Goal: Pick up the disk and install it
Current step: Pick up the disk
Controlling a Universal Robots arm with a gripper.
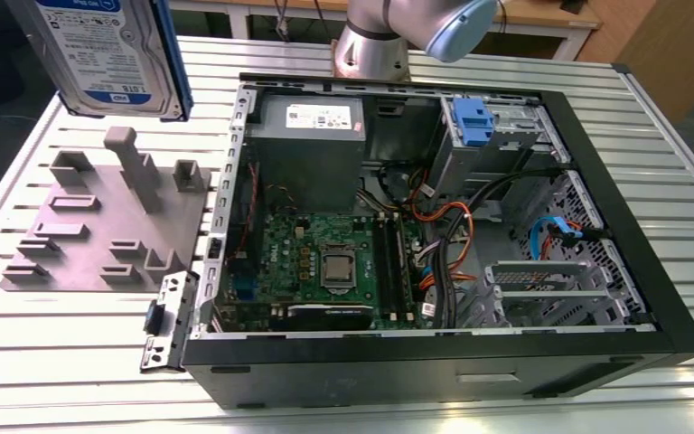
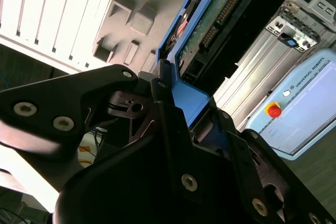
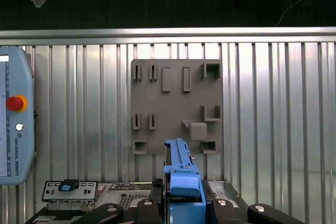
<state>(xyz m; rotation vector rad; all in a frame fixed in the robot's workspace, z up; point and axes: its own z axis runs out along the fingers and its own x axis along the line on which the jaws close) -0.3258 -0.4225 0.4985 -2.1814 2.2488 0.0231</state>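
Observation:
The disk (image 1: 112, 54) hangs high above the slatted table at the exterior view's upper left, label side facing the camera and blue carrier frame along its edge. It is above the grey fixture plate (image 1: 106, 226), apart from it. In the first wrist view the disk (image 3: 181, 169) appears edge-on, with its blue frame clamped in my gripper (image 3: 184, 205). In the second wrist view the disk's green circuit-board side (image 2: 210, 19) shows, and my gripper (image 2: 191, 114) is shut on the blue frame. The black fingers (image 2: 168, 114) press against both sides of it.
An open computer case (image 1: 672, 298) lies on the table at the exterior view's right, with a grey power supply (image 1: 308, 127), a blue latch (image 1: 473, 122) at a drive bay and loose cables inside. The arm's base (image 1: 378, 45) stands behind it. A teach pendant (image 3: 13, 114) lies beside the fixture plate (image 3: 176, 106).

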